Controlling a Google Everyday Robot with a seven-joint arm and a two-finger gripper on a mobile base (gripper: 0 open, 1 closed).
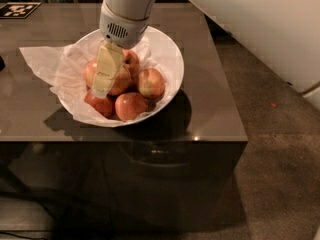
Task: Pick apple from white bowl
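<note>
The white bowl (170,51) stands on a dark table and is lined with crumpled white tissue paper (47,59). Several apples are piled in it. The apple (150,82), the palest with yellow-green skin and a red blush, lies on the right of the pile. My gripper (101,88) reaches down from the white arm (125,14) into the left middle of the pile, against an orange-red apple (121,82) just left of the pale one. It hides part of the apples behind it.
The table (215,109) ends just in front of and to the right of the bowl. A black-and-white marker tag (17,9) lies at the far left corner. Part of my white arm is at the right, above brown carpet.
</note>
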